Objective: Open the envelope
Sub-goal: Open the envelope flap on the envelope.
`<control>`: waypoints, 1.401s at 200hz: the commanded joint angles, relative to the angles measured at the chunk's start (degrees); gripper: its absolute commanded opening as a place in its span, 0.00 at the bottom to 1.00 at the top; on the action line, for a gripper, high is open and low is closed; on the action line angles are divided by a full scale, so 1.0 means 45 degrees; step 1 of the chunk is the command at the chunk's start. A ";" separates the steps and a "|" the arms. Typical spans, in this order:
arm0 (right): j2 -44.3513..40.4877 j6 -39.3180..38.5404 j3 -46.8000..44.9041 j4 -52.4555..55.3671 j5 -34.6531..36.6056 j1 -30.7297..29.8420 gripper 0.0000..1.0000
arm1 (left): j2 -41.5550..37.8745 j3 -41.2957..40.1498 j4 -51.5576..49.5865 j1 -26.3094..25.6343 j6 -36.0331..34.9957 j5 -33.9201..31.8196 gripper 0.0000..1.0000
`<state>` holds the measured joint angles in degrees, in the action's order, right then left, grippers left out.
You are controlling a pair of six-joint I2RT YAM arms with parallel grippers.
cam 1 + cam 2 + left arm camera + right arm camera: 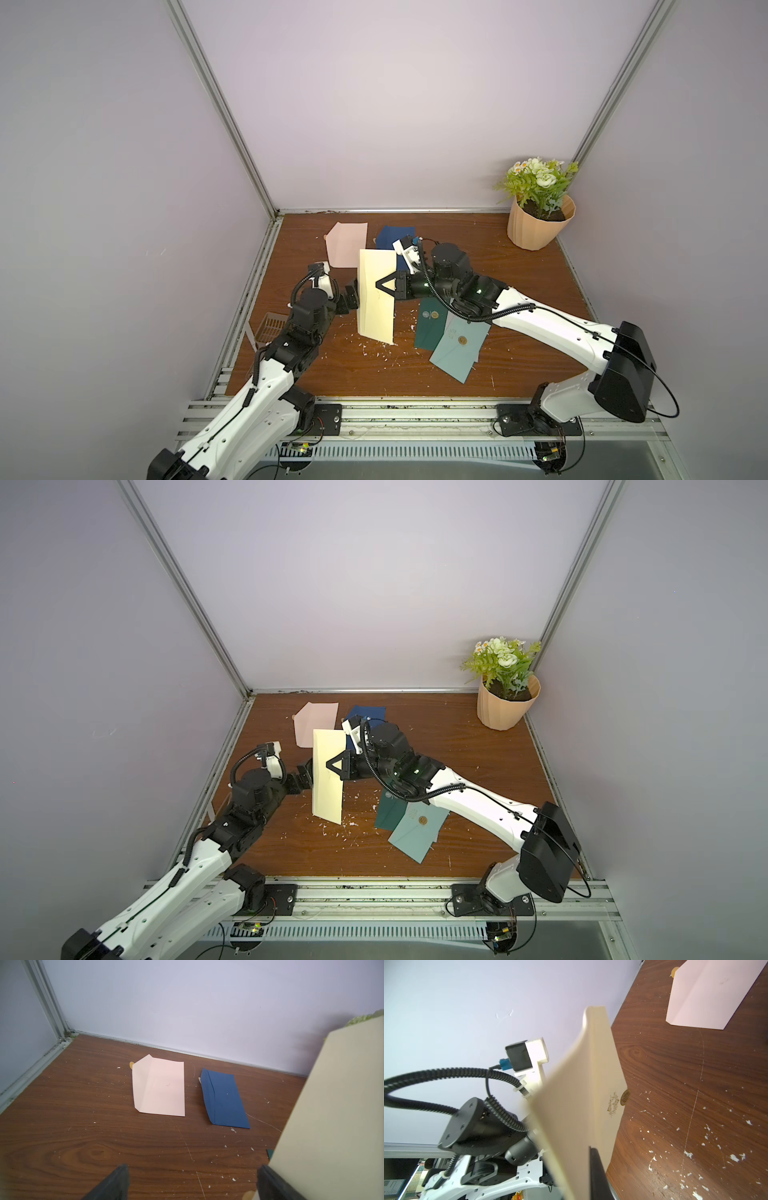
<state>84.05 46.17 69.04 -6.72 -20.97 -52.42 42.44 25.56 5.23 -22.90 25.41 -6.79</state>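
A cream envelope (376, 297) is held on edge over the middle of the wooden surface (490, 257), its long sides running from far to near. Whether its low corner touches the wood cannot be told. The jaws of the right gripper (380, 286) are pressed together on the envelope's right edge, about halfway along. In the right wrist view a round gold seal (625, 1097) is seen at the envelope's free edge, with gilt lettering just beside it. The left gripper (193, 1167) is placed at the envelope's left face. Its jaws are spread wide with only bare wood between them, and the envelope is seen just beside one finger (270, 1184) (outside the gap, not within it). Farther back, a pink envelope (347, 245) and a blue envelope (395, 237) are laid flat side by side and apart. The blue one is partly hidden by the right arm in both top views. To the right and nearer, a dark green envelope (430, 328) is overlapped by a pale green envelope (455, 349), and a gold seal is shown on each. White paper scraps (374, 353) are scattered on the wood near the cream envelope. A potted plant (538, 226) is set in the far right corner, and a small brown basket (270, 328) is seen at the left edge.
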 commanded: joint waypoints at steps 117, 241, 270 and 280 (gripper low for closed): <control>-0.1102 -0.0556 0.0262 0.0487 -0.0035 0.1205 0.00 | -0.2402 -0.0446 0.0651 0.0808 0.1476 0.1727 1.00; -0.1504 -0.0317 0.0946 0.0310 -0.1684 0.2565 0.00 | -0.1718 -0.1217 0.5609 0.0850 0.3210 0.7572 0.91; -0.1685 0.0247 0.0601 -0.0518 -0.2196 0.2665 0.00 | -0.1387 -0.1292 0.6337 0.1082 0.3577 0.7923 0.83; -0.1737 0.0380 0.0503 -0.0704 -0.2337 0.2672 0.00 | -0.1362 -0.1428 0.6870 0.1301 0.3931 0.8214 0.76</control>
<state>79.11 45.41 71.99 -4.21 -27.83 -40.73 36.42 20.12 27.55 -19.11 39.46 25.45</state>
